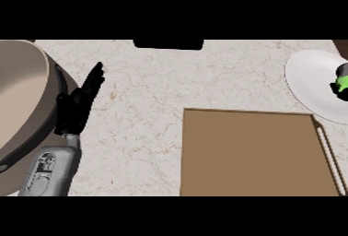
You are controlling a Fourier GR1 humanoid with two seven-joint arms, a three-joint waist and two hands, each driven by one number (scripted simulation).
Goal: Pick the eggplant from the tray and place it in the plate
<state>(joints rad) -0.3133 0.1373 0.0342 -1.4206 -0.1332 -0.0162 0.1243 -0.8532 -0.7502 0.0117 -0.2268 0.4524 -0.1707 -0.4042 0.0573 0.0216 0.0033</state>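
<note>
The brown tray lies flat at the lower middle of the counter with nothing on its visible surface. A white plate sits at the right edge, partly cut off. Over it my right hand holds the dark eggplant with its green stem end, also cut by the frame. My left hand stands at the left, fingers straight and pointing up, holding nothing, far from tray and plate. My right hand shows only in part, at the right edge.
A large beige bowl-like vessel with a dark rim fills the left edge, just beside my left forearm. A black object sits at the counter's far edge. Speckled countertop lies between hand and plate.
</note>
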